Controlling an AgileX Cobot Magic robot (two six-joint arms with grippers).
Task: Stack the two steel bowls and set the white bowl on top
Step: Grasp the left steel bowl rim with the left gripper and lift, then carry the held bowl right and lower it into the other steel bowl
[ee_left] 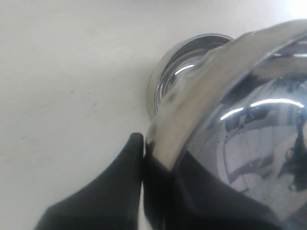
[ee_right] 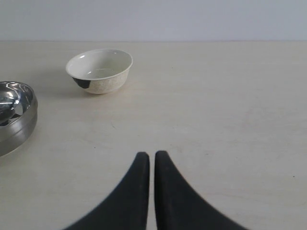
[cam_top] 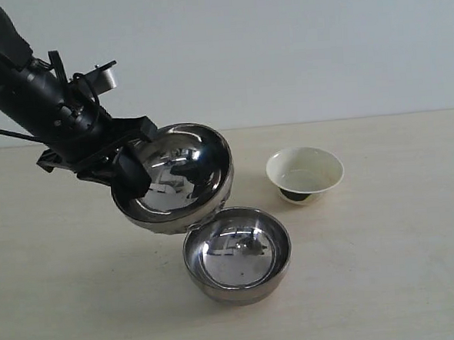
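Nearest the camera sits the resting steel bowl (cam_top: pixel 237 254), upright on the pale surface (cam_top: pixel 388 283). It is round and mirror-bright, and its inside throws back blurred reflections.

On the left, the left claw (cam_top: pixel 127 172) reaches in on its black arm and is clamped on the left rim of the held steel bowl (cam_top: pixel 173 177), one finger (ee_left: pixel 124 187) outside the wall and the other inside. This bowl is as shiny as the first. It hangs above the surface, tilted so its opening faces up and toward the camera. Its lower edge overlaps the far left rim of the resting steel bowl; whether the two touch cannot be told.

Farther right and a little farther back, the white bowl (cam_top: pixel 304 173) stands apart from both. It is small and cream-white with a flared rim, and a dark patch shows low on its side.

The right claw (ee_right: pixel 149 163) shows only in its wrist view. Its fingers are together with a thin slit between them, and it holds nothing above bare surface.
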